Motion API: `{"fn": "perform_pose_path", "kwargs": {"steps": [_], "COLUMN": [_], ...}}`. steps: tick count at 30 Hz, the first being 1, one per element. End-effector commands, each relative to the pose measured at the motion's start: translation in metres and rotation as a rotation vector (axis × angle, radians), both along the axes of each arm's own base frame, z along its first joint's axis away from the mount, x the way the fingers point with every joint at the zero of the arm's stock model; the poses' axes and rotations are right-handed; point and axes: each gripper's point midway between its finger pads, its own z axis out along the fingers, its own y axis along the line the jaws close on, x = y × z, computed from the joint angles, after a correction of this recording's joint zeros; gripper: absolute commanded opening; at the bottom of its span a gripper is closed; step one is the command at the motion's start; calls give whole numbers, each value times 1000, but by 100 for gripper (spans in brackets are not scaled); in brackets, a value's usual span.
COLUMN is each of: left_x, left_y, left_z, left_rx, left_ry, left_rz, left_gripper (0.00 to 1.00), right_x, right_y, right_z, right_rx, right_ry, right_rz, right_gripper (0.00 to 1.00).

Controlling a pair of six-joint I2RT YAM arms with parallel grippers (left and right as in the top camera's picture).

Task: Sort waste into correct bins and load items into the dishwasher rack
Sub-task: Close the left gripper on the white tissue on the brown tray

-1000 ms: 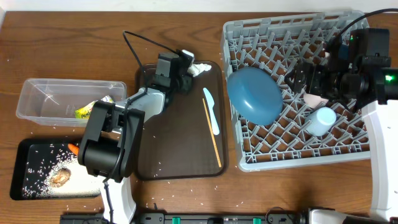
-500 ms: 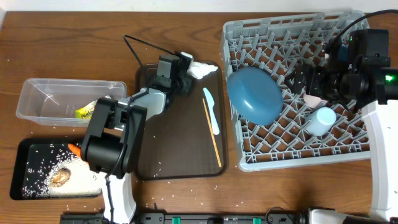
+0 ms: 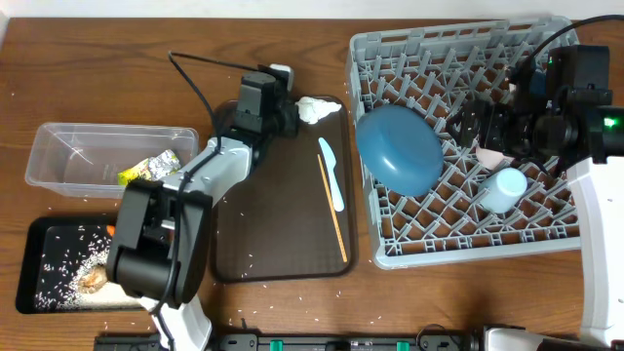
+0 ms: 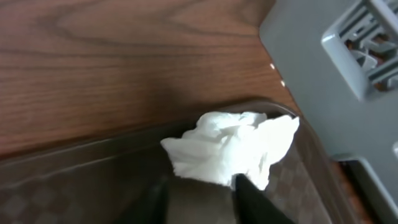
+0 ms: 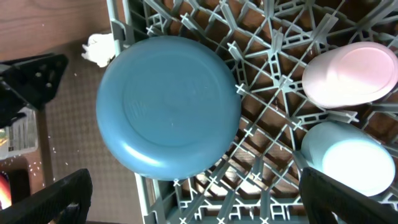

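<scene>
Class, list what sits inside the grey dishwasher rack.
A blue bowl, a pink cup and a pale blue cup. The right arm hides the right side of the rack.

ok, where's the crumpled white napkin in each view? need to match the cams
Overhead: napkin upper middle, in the top right corner of the brown tray.
Left wrist: napkin at centre frame, in the tray corner.
Right wrist: napkin upper left, small, just outside the rack edge.
Shared landmark: the grey dishwasher rack, whose near wall stands next to the napkin in all three.
</scene>
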Motion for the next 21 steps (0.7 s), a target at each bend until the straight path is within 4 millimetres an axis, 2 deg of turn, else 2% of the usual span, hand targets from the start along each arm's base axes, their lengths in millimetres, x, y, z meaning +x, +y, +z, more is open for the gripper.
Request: {"fn": "perform_pose_path", "kwargs": {"steps": [1, 8, 15, 18, 21], "left_x": [-3, 0, 4, 5, 7], "left_y": [-7, -10, -11, -11, -12], "left_z": [-28, -53, -67, -69, -66], "left_rx": [-58, -56, -56, -55, -60], "left_ry": [73, 83, 79, 75, 60], "left_rz": [55, 54, 53, 52, 51], "left_gripper": [50, 49, 49, 42, 25], "right_x": [0, 0, -1, -2, -2], "right_y": [4, 4, 5, 4, 5], "right_z": [-1, -1, -2, -2, -3], "right_rx": [-9, -9, -9, -8, -8], "right_ry": [-4, -2, 1, 7, 9], "right_rz": [25, 25, 25, 25, 25], "right_gripper": [99, 99, 99, 99, 99]}}
